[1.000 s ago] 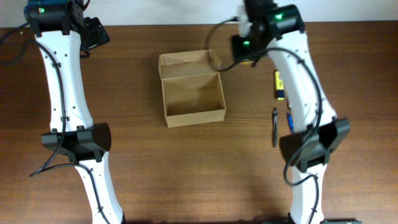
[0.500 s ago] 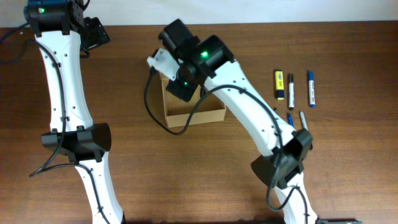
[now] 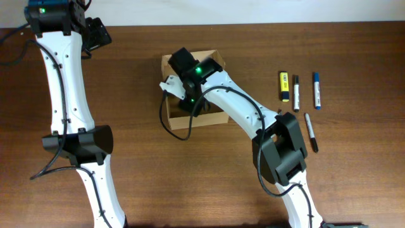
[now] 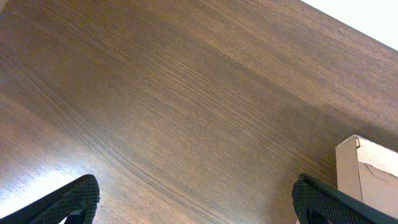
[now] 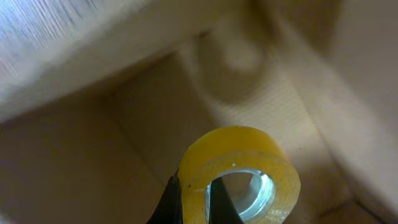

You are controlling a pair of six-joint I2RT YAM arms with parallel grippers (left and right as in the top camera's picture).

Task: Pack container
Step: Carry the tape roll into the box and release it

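Hanging inside the container (image 3: 214, 118), right tool (image 5: 194, 200) clamps 1 yellow tape roll (image 5: 231, 155); left tool (image 4: 196, 202) spread apart.

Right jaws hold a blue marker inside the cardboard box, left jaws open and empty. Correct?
No. The right jaws hold a yellow tape roll, not a blue marker; the right wrist view shows it. The rest stands: inside the cardboard box, left jaws open and empty.

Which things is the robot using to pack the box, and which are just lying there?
In the job:
- cardboard box
- yellow tape roll, down inside the box
- right gripper, shut on the roll

Just lying there:
- yellow highlighter, black-and-white marker, blue marker and black pen, untouched on the table; maybe packed later
- left gripper, open, holding nothing
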